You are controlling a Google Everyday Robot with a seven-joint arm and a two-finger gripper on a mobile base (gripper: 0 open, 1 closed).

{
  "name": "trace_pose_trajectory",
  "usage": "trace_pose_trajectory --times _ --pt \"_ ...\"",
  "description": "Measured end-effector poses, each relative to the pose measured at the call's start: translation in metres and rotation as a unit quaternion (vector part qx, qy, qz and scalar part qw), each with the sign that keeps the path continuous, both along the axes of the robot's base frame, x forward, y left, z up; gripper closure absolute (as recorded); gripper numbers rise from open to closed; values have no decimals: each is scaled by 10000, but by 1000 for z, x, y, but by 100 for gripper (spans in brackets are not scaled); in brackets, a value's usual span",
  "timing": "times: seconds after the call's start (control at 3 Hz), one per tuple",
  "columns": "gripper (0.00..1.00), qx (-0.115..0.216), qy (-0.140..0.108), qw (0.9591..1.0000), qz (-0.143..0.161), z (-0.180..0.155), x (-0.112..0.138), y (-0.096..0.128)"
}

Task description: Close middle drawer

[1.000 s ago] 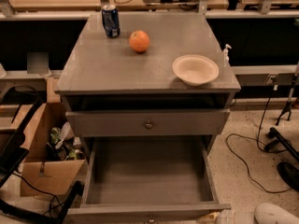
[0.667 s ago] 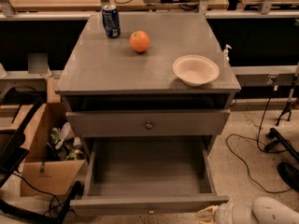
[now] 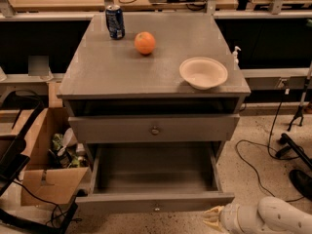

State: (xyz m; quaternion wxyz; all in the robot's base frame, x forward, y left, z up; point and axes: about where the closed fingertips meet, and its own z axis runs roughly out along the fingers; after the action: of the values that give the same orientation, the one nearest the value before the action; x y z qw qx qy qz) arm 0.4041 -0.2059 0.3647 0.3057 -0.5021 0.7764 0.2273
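The grey wooden cabinet (image 3: pixel 97 79) has its top drawer (image 3: pixel 122 129), with a round knob, standing slightly out. Below it the middle drawer (image 3: pixel 122 202) is pulled far out; it is a long, deep grey box, empty inside, with a flat front and a small centre knob. The lowest drawer is hidden under it. My gripper (image 3: pixel 213 218), cream-coloured on a white arm (image 3: pixel 273 217), is at the bottom right, low down and just in front of the right end of the middle drawer's front.
On the cabinet top stand a blue can (image 3: pixel 115 21), an orange (image 3: pixel 145 43) and a white bowl (image 3: pixel 203 73). An open cardboard box (image 3: pixel 46 172) with clutter sits on the floor to the left. Cables and a stand foot (image 3: pixel 292 150) lie on the floor to the right.
My arm has come in from the bottom right towards the drawer's front right corner. The middle drawer's front has slid back into the cabinet a little.
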Motion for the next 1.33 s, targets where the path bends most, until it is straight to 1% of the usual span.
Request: trace_pose_trajectory --times 0.33,0.67,1.0,1.33 --pt "100 0 0 10000 0 0 0 0" --pt "100 75 -25 10000 59 -7 11 11" --pt "100 132 -206 9996 114 -6 41 22" --pt "100 132 -207 9996 114 -6 41 22"
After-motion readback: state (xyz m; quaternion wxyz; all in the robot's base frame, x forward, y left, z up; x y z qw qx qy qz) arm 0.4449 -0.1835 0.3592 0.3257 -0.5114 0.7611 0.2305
